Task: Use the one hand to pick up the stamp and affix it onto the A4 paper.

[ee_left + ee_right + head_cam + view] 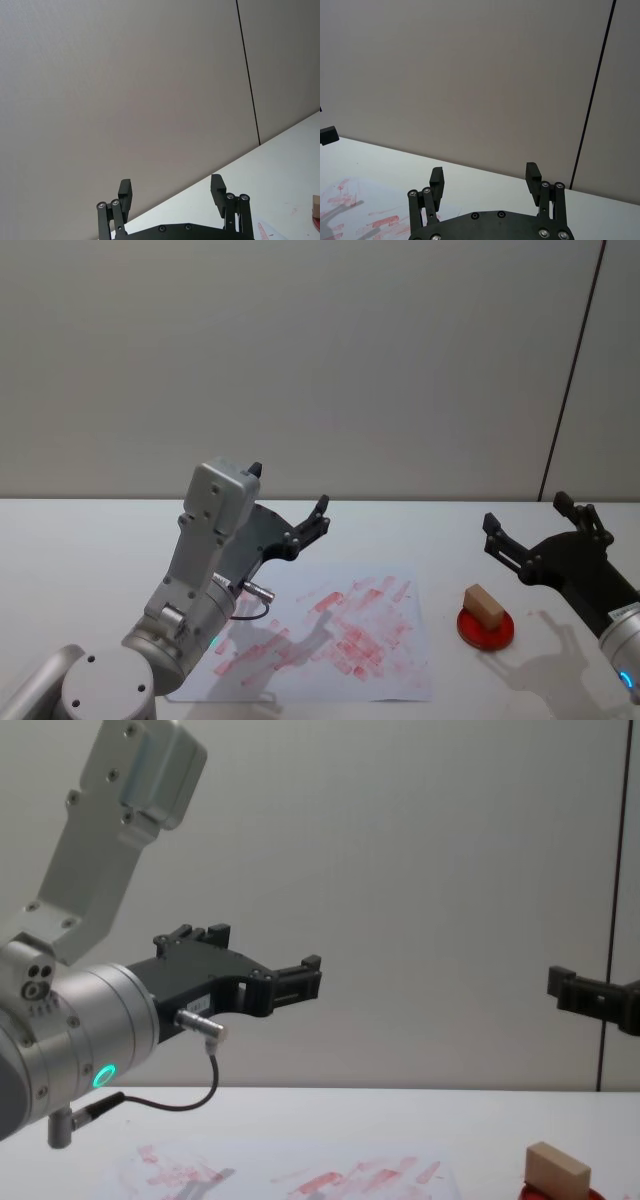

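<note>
Plainly, the left gripper (288,490) and right gripper (527,512) are hanging spread and empty, while the stamp (484,605) is sitting to the right of the A4 paper (395,680).

The stamp, a pale block of bare wood, is resting on a flat round red ink pad (487,632) just beside the paper's right edge, on the smooth white table (100,540). The paper is lying flat, its matte white sheet blotched with red rectangular prints and smears. The left gripper, black and angular on a brushed silver arm, is hovering over the paper's far left corner; the right one is hanging right of the paper, beyond the pad. From the side, the chest view is showing both grippers raised well clear of the paper, a height the head view is flattening. The right wrist view is catching its own two black fingers.
</note>
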